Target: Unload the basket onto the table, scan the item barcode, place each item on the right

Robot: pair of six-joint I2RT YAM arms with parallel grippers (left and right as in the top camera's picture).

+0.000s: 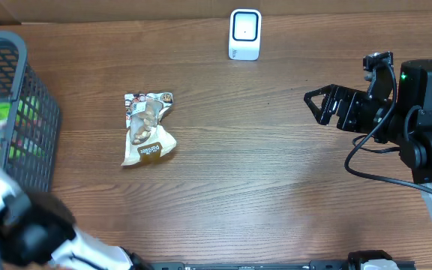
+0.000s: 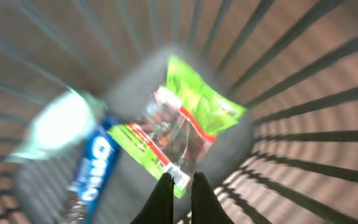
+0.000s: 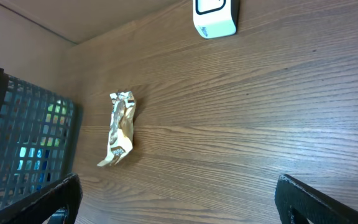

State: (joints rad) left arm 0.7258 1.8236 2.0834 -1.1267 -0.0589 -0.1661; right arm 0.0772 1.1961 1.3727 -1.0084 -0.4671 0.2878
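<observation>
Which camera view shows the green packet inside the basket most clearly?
The left wrist view: it looks straight down into the basket and shows almost the whole green packet, though slightly blurred. The overhead view gives only a green patch behind the mesh; the right wrist view, small green glimpses through the basket wall.

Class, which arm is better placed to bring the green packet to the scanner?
Left. The left claw is over the basket, shut and empty above the green packet; the right claw stands open over the table, far from the basket.
</observation>
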